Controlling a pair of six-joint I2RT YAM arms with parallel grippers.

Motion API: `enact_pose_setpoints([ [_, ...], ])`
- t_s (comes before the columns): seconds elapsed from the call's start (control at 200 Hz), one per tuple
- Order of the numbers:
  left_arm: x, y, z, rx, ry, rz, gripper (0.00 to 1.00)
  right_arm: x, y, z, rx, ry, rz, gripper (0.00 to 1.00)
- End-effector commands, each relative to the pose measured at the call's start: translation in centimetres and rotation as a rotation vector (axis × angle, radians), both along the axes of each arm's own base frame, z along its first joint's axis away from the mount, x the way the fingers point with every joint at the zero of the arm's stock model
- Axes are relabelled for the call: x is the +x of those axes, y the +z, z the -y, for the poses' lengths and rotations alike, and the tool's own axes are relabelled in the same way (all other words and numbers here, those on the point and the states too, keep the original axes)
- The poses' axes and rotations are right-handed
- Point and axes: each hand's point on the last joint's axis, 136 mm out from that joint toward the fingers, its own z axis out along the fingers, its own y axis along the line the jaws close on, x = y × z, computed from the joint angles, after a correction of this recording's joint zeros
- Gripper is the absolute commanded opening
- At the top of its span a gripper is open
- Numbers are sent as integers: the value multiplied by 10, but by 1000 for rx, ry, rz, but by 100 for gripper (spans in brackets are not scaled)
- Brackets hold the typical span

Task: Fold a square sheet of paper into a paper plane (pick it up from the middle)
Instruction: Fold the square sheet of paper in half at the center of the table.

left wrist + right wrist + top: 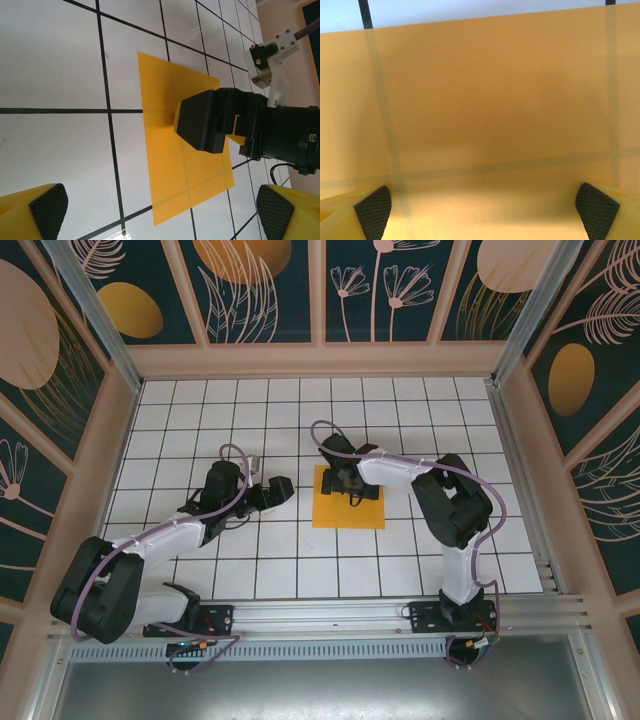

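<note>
White tiles with black grid lines cover the table (250, 410), and the walls around it carry painted plants and orange ovals. The paper (350, 517) lies flat and unfolded about midway between the table's near and far edges, a little closer to its right edge than its left.

My right gripper (485, 212) hangs over the paper's middle with its jaws spread wide, grasping nothing. The wrist view is too close for me to tell whether the pads touch the sheet. My left gripper (285, 490) sits just off the paper's left edge, also released and empty.

I see 3 risks:

1. The sheet is thin enough for grid lines to show through, so closing pads could skate across it and pinch nothing.
2. If the pads press too hard, they could drag or turn the paper, or bunch it into a stray crease that spoils later folds.
3. A lift from the middle could let the sides droop and catch my left fingers.

No brand, label or writing is readable; the paper is plain.
</note>
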Motion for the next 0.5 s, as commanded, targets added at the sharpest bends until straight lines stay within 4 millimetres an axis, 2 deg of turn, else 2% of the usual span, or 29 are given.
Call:
enact_pose_setpoints([
  [0.0, 4, 6, 3, 6, -9, 17, 99, -34, -38, 13, -54, 6, -136, 99],
  [0.15, 4, 4, 2, 8, -4, 12, 99, -39, -52, 23, -128, 14, -164, 96],
  [0.495, 0, -1, -3, 26, 7, 0, 99, -31, -48, 9, -108, 50, -148, 91],
])
